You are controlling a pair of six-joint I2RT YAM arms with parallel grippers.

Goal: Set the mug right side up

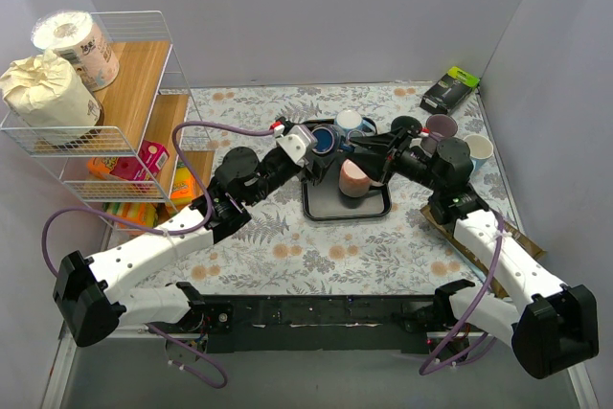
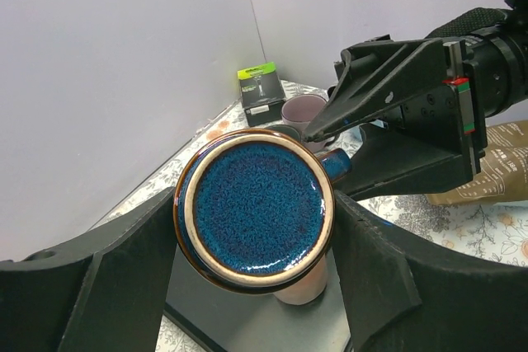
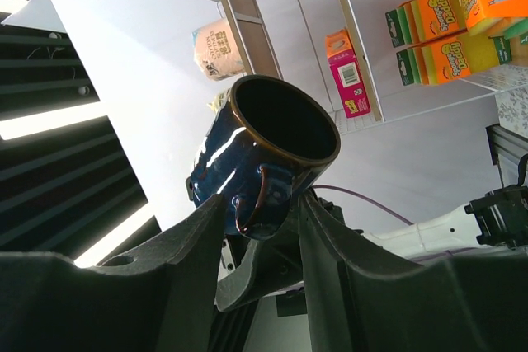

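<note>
The blue mug [image 1: 324, 139] is up in the air over the black tray [image 1: 321, 211] on the tabletop. It is still bottom-up, at a tilt. The left gripper [image 2: 252, 232] is clamped on its body. The right gripper [image 3: 260, 220] has a finger on each side of the handle [image 3: 250, 197]; I cannot tell if it squeezes.

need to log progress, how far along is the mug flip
Done: the mug is lifted above the tray. In hand: the left gripper clamps its body, while the right gripper straddles the handle; whether it grips is unclear. Left: the blue base faces the left wrist camera, so the mug is not yet mouth-up and set down.
</note>
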